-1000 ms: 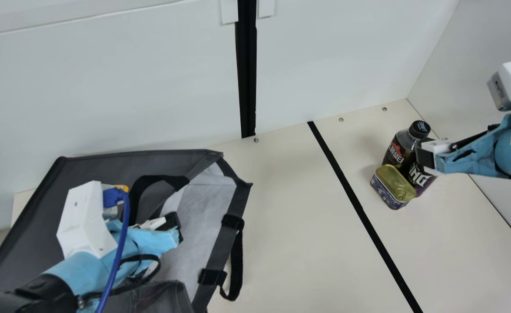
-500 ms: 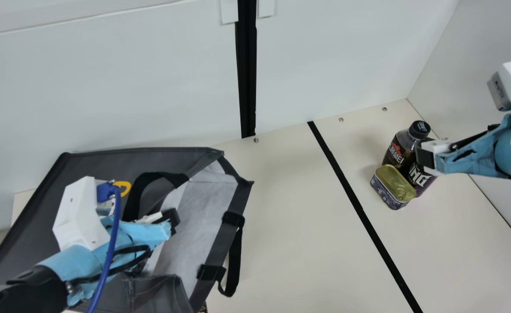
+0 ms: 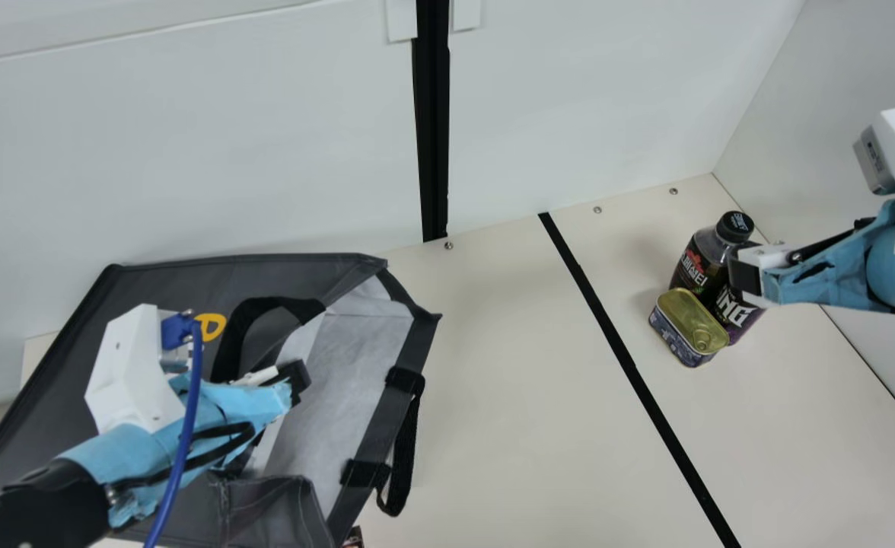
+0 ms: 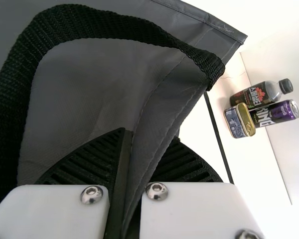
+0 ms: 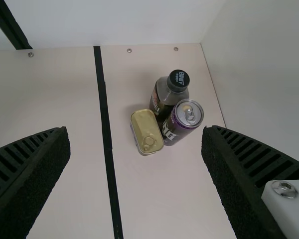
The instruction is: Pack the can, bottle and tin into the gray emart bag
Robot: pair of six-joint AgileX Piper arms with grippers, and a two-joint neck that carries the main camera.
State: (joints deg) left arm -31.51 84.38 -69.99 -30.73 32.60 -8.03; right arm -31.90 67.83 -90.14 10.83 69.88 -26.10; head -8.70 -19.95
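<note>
Spreading the gray bag's (image 4: pixel 92 94) mouth looks like the step in hand, best done with a slow, even pull: the left claw (image 4: pixel 149 135) is clamped on its edge, and a jerk could let it slip free. Ahead of the right claw (image 5: pixel 135 128), which stands wide apart, the tin (image 5: pixel 146 128), can (image 5: pixel 183 122) and bottle (image 5: pixel 165 94) huddle close, so straight grips would avoid knocks.

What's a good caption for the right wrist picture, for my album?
A bottle, a can and a tin stand close together, framed by the open right gripper.
</note>
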